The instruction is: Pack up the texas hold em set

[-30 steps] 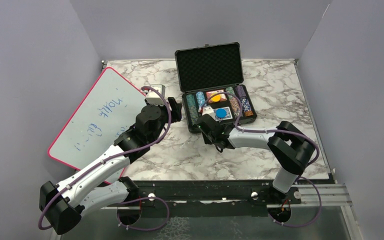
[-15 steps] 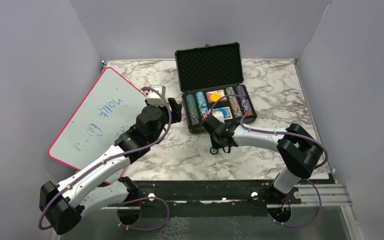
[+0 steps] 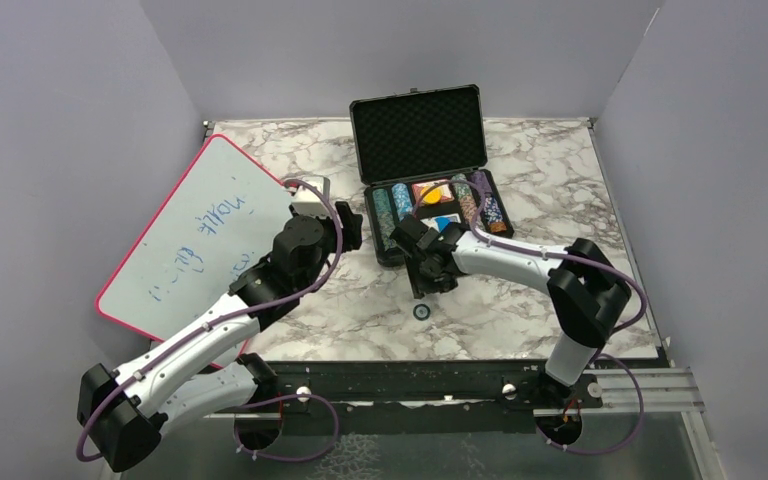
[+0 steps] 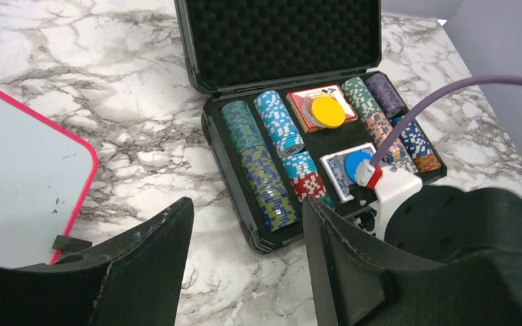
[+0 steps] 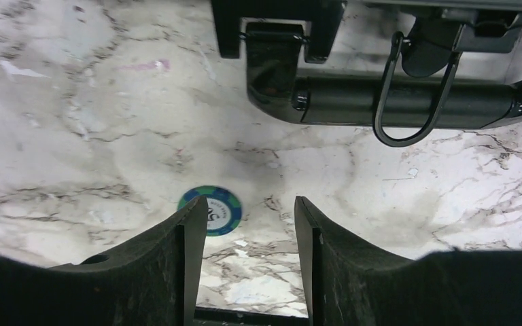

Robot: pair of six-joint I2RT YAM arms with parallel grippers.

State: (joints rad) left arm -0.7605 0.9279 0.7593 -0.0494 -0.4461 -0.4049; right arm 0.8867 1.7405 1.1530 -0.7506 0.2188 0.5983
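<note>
The black briefcase (image 3: 438, 232) stands open at the back centre, foam lid up. Its base (image 4: 231, 183) holds rows of multicoloured chips (image 4: 262, 170), a red deck with a yellow button (image 4: 327, 111) and a blue deck with a blue button (image 4: 353, 163). One blue-green chip (image 3: 421, 311) lies flat on the marble in front of the case. In the right wrist view this chip (image 5: 211, 210) is just beyond the left fingertip. My right gripper (image 3: 425, 285) (image 5: 245, 227) is open and empty above it. My left gripper (image 3: 352, 222) (image 4: 248, 231) is open and empty left of the case.
The red-edged whiteboard (image 3: 190, 235) lies at the left, under my left arm, and its corner shows in the left wrist view (image 4: 20, 183). The case's black carry handle with a loop (image 5: 380, 102) lies past the chip. Grey walls enclose the marble table (image 3: 560, 180).
My right gripper has swung from the case's front edge out over the table. The blue-green chip now lies on the marble below it. The left arm has barely moved.
</note>
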